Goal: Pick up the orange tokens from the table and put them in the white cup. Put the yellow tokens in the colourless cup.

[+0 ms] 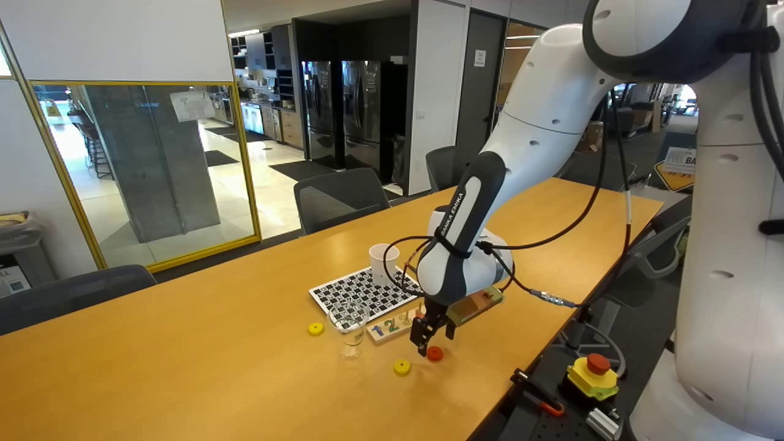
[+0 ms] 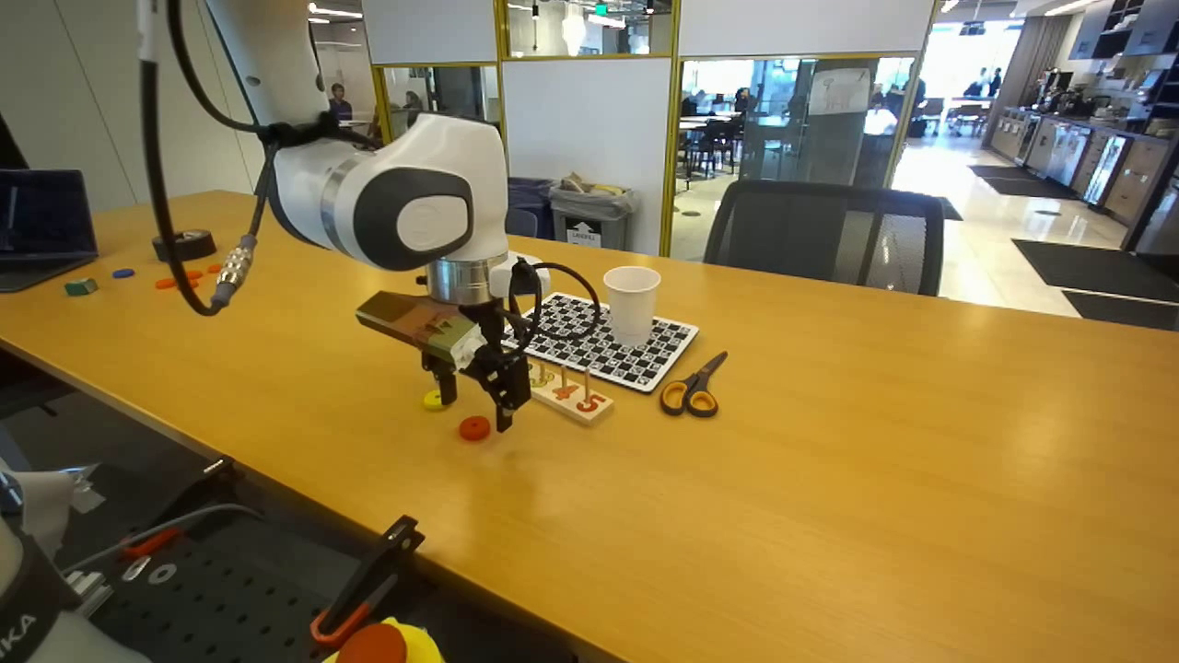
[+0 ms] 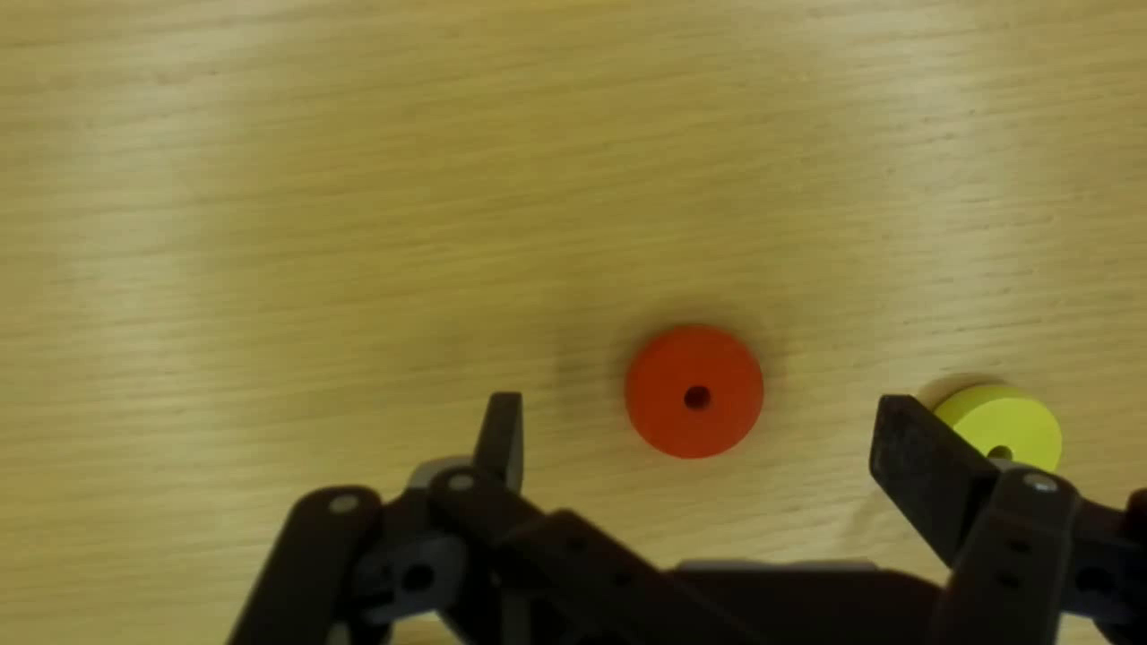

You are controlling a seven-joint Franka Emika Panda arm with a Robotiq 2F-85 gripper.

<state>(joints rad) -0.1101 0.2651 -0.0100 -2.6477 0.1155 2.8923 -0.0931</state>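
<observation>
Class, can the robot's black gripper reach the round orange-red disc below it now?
Probably yes: the gripper hovers open above the orange-red disc, nothing visible between, though a yellow disc could crowd one finger.

An orange token (image 3: 688,372) and yellow tokens (image 1: 402,368) lie flat near the colourless cup (image 1: 349,324), the white cup (image 2: 632,315) upright.

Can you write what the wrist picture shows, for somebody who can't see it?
An orange token with a hole lies flat on the light-wood table. The open gripper is at the bottom, its tips on both sides of the token. At the right, a yellow token is partly hidden behind the gripper.
</observation>
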